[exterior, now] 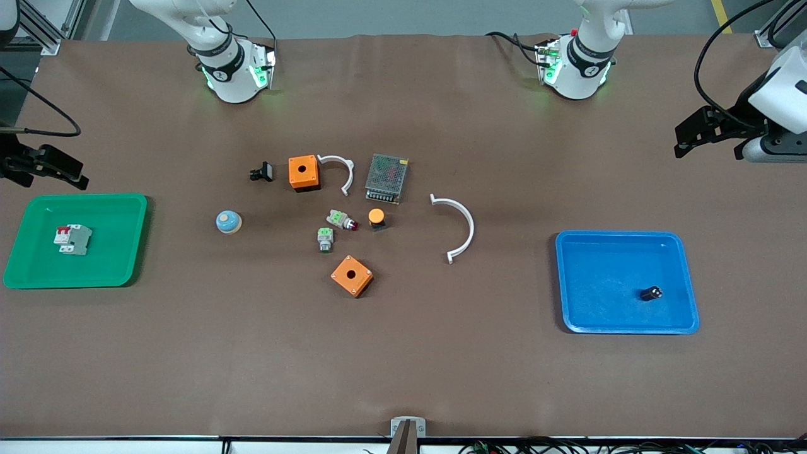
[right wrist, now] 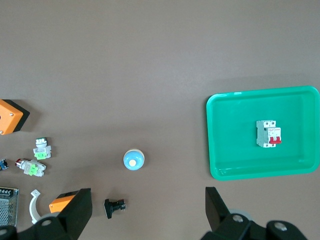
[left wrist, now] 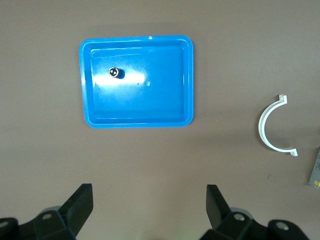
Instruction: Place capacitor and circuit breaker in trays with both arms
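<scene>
Two trays, capacitor in blue.

Picture edges cut off the mesh-topped power supply and one orange box.

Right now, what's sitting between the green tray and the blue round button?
Nothing. In the front view, only bare brown table lies between the green tray holding the circuit breaker and the blue round button. The right wrist view shows the same bare stretch.
</scene>
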`<move>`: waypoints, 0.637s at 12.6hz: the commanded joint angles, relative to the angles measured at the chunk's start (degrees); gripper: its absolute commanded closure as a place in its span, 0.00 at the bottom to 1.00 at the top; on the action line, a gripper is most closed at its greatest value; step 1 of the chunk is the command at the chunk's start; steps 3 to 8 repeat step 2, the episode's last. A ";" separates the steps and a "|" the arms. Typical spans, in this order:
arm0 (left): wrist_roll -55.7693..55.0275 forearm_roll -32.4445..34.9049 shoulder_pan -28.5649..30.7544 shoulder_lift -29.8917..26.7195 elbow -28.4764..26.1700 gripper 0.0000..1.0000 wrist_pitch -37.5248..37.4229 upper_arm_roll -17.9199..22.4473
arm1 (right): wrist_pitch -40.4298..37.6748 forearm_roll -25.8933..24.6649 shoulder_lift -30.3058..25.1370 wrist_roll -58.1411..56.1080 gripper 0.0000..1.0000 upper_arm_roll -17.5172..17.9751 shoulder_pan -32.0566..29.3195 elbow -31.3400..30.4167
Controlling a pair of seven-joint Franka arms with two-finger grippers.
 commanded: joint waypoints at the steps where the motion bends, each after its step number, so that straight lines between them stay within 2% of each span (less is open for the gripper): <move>1: -0.25 -0.93 -0.44 0.38 1.13 0.00 -0.65 0.38 | -0.64 0.72 1.37 -0.02 0.00 -0.45 0.48 2.62; 8: -0.25 -0.93 -0.44 0.47 1.05 0.00 -0.65 0.47 | -0.64 0.64 1.37 -0.02 0.00 -0.45 0.48 2.62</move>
